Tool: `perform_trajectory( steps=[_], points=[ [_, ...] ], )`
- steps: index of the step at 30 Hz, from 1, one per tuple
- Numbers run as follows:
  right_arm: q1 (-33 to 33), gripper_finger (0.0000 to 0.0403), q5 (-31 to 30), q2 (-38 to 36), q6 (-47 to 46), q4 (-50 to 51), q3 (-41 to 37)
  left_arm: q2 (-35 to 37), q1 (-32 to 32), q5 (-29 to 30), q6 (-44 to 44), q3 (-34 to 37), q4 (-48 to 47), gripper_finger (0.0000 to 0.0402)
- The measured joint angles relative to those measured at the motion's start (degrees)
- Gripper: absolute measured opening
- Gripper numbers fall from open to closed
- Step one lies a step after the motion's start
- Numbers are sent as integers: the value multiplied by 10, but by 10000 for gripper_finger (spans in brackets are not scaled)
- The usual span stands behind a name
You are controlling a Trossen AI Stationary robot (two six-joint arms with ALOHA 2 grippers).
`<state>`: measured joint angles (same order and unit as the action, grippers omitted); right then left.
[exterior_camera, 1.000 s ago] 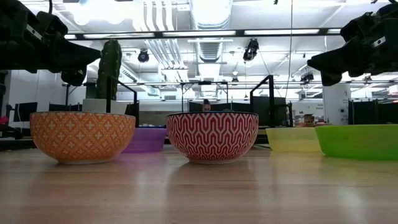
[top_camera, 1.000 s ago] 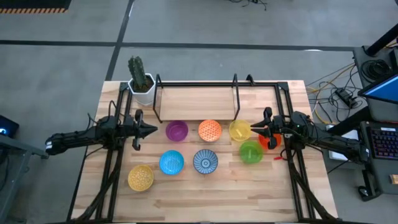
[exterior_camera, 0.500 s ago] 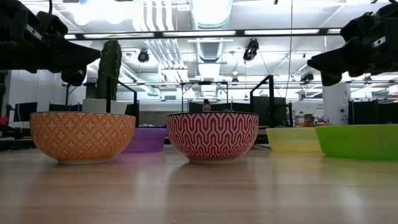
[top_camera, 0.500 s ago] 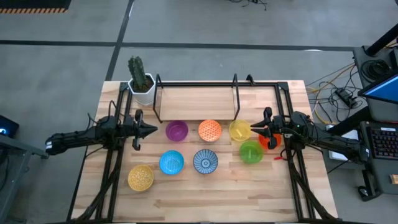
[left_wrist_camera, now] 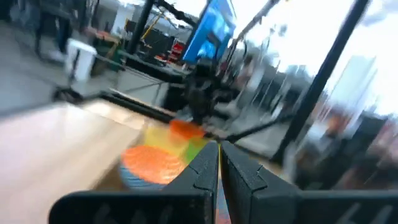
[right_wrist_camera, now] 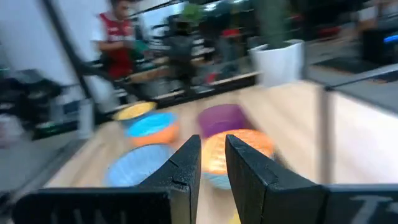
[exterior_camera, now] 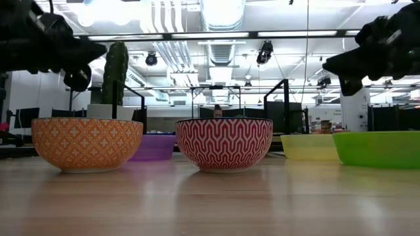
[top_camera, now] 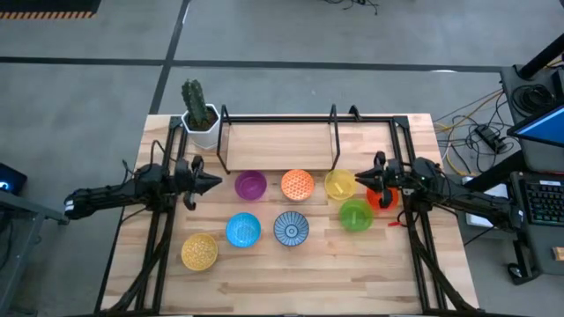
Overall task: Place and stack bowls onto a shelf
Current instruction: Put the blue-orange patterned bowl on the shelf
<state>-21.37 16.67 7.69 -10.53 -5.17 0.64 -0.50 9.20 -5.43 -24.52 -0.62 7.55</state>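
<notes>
Several small bowls stand on their bases on the wooden table in front of the shelf. In the far row are the purple bowl, the orange bowl and a yellow bowl. Nearer are the green bowl, the plain blue bowl, the blue-and-white patterned bowl and a second yellow bowl. The red-orange bowl is half hidden under my right arm. My left gripper hovers shut, left of the purple bowl. My right gripper hovers open above the yellow bowl's right side, holding nothing.
A white pot with a green cactus stands at the shelf's far left corner. Black frame rails run along both sides of the table. The table's near strip is bare wood. A person shows in the room beyond the table.
Both grippers have stayed where they were and rolled a little about their own long axes, the left one more. No bowl has moved.
</notes>
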Motion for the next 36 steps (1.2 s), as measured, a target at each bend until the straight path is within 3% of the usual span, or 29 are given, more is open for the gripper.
perform_trajectory(
  steps=[3, 9, 12, 17, 23, 31, 36],
  points=[
    [0, 63, -49, 11, 20, -11, 0, -1, 0, 44, -7, 0, 57, 1],
    [3, 63, -36, 32, 4, -171, 0, 0, 0, 126, 83, 0, 170, 1],
    [3, 63, -27, 39, -5, -192, 11, 0, 0, 127, 117, 0, 222, 1],
    [10, 63, -27, 73, -22, -180, 83, -2, 0, 75, 102, -9, 262, 0],
    [15, 63, -28, 164, 4, -60, 218, -35, 0, 62, 113, -80, 176, 0],
    [29, 63, -28, 280, 0, 185, 429, -125, 0, 102, 163, -250, -170, 0],
    [67, 63, -41, 339, -6, 272, 523, -177, -1, 108, 188, -286, -208, 0]
  ],
)
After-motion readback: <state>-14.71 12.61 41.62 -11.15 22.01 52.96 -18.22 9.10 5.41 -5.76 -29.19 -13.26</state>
